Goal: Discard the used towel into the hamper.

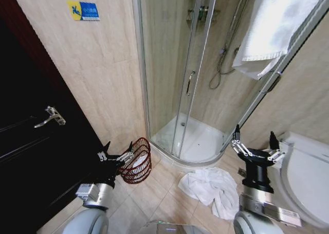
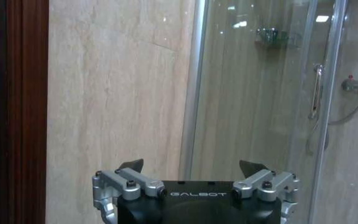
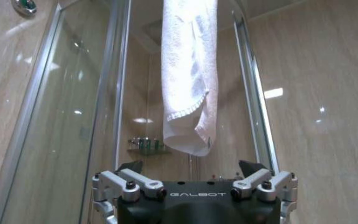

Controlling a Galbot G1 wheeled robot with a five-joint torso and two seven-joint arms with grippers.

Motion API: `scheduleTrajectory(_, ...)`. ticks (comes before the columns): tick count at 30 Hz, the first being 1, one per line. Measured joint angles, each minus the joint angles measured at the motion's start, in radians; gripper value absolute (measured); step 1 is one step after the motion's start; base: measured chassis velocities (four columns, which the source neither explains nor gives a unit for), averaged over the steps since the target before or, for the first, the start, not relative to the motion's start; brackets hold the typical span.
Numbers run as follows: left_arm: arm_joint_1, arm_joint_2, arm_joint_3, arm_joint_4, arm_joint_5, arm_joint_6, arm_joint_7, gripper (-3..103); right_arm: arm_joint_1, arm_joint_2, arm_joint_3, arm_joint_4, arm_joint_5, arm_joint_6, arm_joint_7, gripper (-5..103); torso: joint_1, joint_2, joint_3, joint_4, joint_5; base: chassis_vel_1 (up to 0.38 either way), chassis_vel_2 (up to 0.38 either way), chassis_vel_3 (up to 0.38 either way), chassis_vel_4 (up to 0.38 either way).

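Observation:
A white towel (image 1: 211,189) lies crumpled on the floor tiles in front of the shower. The hamper (image 1: 138,161), a small dark-red wire basket, stands to its left by the wall, with something white showing through its bars. My left gripper (image 1: 118,150) hangs open just left of the hamper's rim, nothing between its fingers; in its wrist view the left gripper (image 2: 193,165) faces the wall and shower glass. My right gripper (image 1: 254,137) is open above and to the right of the floor towel. The right gripper (image 3: 191,166) points up at a hanging towel (image 3: 188,74).
A second white towel (image 1: 277,23) hangs over the glass shower cabin (image 1: 180,79). A dark door (image 1: 31,141) with a lever handle fills the left side. A white toilet (image 1: 308,177) stands at the right. Bare tiles lie between the hamper and the floor towel.

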Motion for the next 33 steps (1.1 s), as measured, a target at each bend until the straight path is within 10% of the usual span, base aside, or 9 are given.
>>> scheduleTrajectory(33, 0.004, -0.005, 0.004, 0.001, -0.006, -0.041, 0.077, 100, -0.031, -0.073, 0.189, 0.0, 0.209, 0.117, -0.103, 100, 0.0, 0.0, 0.0, 0.0, 0.0, 0.0, 0.0, 0.0, 0.0)
